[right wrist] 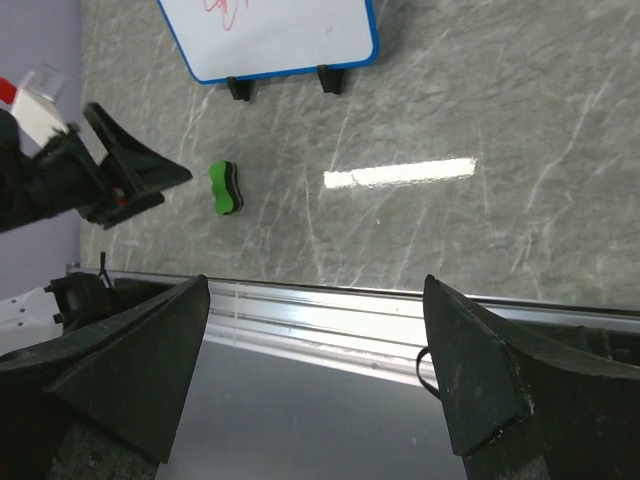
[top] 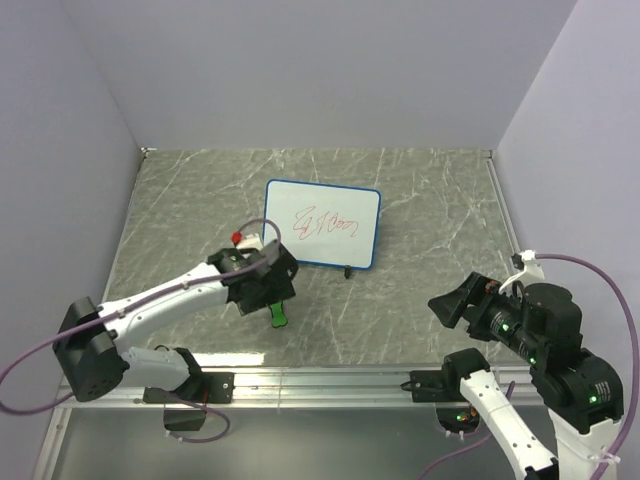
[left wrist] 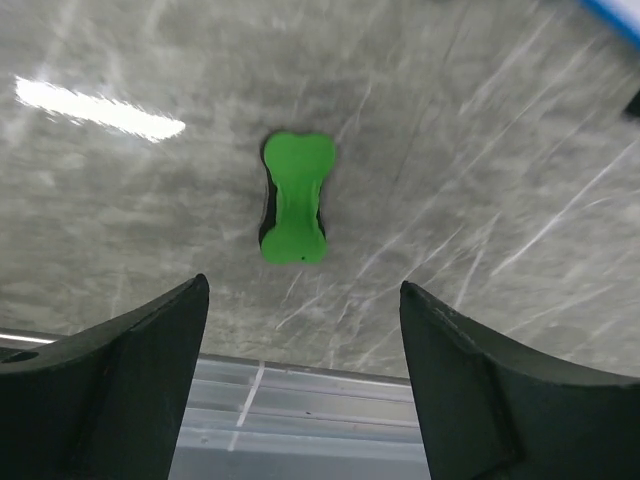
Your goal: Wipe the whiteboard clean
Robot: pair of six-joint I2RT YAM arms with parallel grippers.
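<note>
The whiteboard (top: 322, 225) stands tilted on little black feet at the middle of the table, blue-framed, with red scribbles on it; its lower edge also shows in the right wrist view (right wrist: 280, 45). A small green eraser (top: 278, 314) lies flat on the marble top in front of it. My left gripper (left wrist: 302, 285) hovers open just above the eraser (left wrist: 295, 198), which sits ahead of the fingertips and untouched. My right gripper (top: 447, 305) is open and empty, raised at the near right and apart from both. The eraser (right wrist: 225, 188) and the left gripper's fingers (right wrist: 135, 170) show in the right wrist view.
An aluminium rail (top: 320, 378) runs along the table's near edge just in front of the eraser. Lilac walls (top: 90, 150) close in the left, back and right sides. The marble top (top: 430, 210) lies bare to the right of the board.
</note>
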